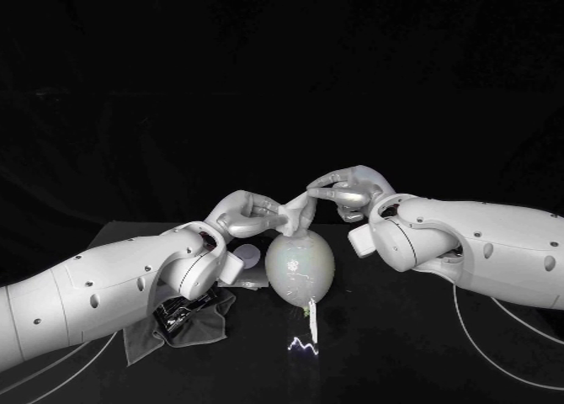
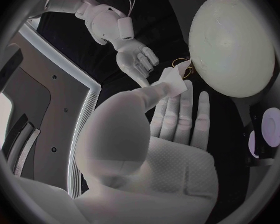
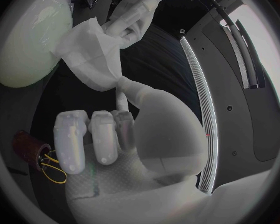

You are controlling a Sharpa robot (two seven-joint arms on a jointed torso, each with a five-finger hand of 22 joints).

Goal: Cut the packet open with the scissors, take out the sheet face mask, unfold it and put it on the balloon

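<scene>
Well, the sheet face mask (image 1: 295,215) is out of its packet and up in the air, so the cutting and the pulling out look done. It is a pale, crumpled strip stretched between the two hands, hanging right over the top of the balloon (image 1: 300,265), and whether its lower end touches the balloon I cannot tell. The left hand (image 1: 243,215) pinches one end between thumb and a finger, and its wrist view shows the other fingers stretched out flat beneath. The right hand (image 1: 349,192) has the other end nipped at its thumb tip, the rest of its fingers curled in towards the palm. The right wrist view shows the mask bunched and folded over on itself, nowhere near a flat face shape, so I would call the unfolding barely under way. What is left, by my reckoning, is to spread it open and lay it down over the balloon, which sits on the tabletop (image 1: 403,337) directly under the hands. A small pale disc (image 1: 246,255) lies beside the balloon under the left hand. Further out, under the left arm, a dark heap (image 1: 191,318) lies on the tabletop with something glossy in it, perhaps the cut packet, though I cannot say for sure.
</scene>
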